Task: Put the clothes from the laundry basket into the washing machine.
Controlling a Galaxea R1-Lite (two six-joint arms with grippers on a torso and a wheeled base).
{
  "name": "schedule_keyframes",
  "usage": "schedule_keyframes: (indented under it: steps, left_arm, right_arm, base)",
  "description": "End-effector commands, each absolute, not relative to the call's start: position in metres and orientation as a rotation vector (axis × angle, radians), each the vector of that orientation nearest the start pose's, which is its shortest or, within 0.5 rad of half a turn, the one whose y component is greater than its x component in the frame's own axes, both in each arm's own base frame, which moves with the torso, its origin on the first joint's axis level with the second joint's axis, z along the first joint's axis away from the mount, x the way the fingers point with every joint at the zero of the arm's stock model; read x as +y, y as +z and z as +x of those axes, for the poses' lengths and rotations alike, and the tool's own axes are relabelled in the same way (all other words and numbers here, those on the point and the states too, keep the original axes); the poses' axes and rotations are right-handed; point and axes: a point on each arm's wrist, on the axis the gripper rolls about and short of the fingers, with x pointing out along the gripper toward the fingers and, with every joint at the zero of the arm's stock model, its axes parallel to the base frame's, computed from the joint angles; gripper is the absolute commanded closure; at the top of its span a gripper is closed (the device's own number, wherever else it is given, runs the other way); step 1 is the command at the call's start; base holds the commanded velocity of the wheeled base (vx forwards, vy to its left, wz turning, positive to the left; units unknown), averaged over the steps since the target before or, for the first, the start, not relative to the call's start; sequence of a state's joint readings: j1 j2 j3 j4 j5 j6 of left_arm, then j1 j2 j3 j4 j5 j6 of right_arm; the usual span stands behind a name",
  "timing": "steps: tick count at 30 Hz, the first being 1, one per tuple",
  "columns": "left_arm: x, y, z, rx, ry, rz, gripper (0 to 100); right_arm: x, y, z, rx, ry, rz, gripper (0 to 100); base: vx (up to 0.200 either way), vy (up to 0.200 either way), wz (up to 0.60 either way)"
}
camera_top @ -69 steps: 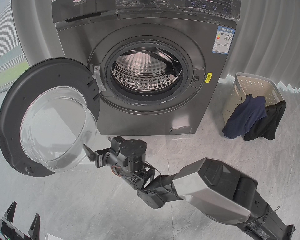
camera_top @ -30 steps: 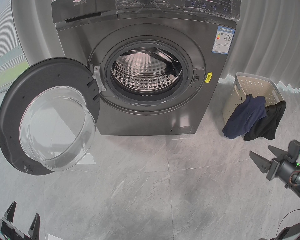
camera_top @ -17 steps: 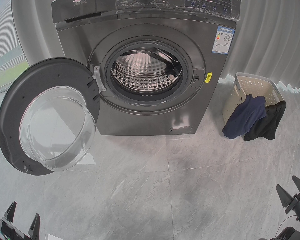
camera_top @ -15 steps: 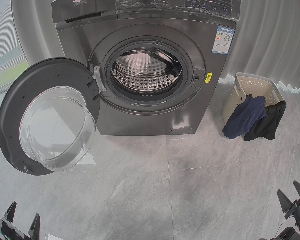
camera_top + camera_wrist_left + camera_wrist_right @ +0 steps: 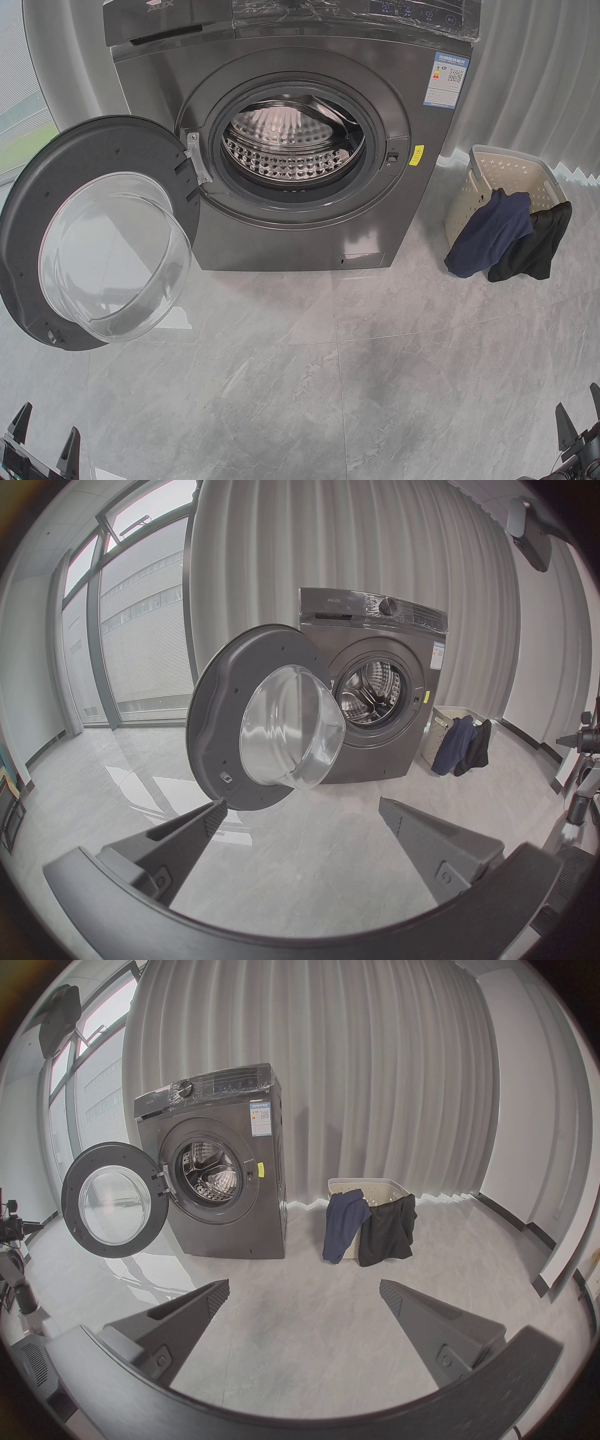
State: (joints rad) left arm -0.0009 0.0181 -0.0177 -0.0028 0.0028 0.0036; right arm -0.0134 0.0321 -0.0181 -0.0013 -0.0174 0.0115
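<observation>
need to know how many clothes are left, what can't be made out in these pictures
- Head view: the inside bottom of the laundry basket is hidden by its front wall and by the navy garment and black garment draped over the rim. More clothes may lie inside.
- Head view: the near bottom of the drum is hidden behind the door seal.
- Head view: the right gripper is cut off at the corner.

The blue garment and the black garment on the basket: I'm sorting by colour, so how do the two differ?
Colour: the blue garment is navy, the black garment plain black.
Place: the blue garment hangs on the side nearer the washing machine, the black garment on the side away from it.
Shared: both drape over the front rim of the laundry basket and hang down outside it, side by side.
</observation>
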Motion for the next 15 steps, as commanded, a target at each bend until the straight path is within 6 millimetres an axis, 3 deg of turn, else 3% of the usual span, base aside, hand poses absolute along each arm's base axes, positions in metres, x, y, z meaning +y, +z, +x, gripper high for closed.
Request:
schedule_keyframes:
  steps: [1, 15]
  left_arm:
    - [0.0001, 0.0758, -0.0227, -0.002, 0.000, -0.006, 0]
    - [-0.0001, 0.0758, -0.0227, -0.002, -0.012, -0.002, 0]
  right_arm:
    - [-0.0001, 0.0758, -0.0228, -0.003, -0.031, 0.005, 0]
    - [-0.0001, 0.0756, -0.0228, -0.002, -0.031, 0.005, 0]
  base:
    - [0.000, 0.000, 0.00]
    - [0.000, 0.000, 0.00]
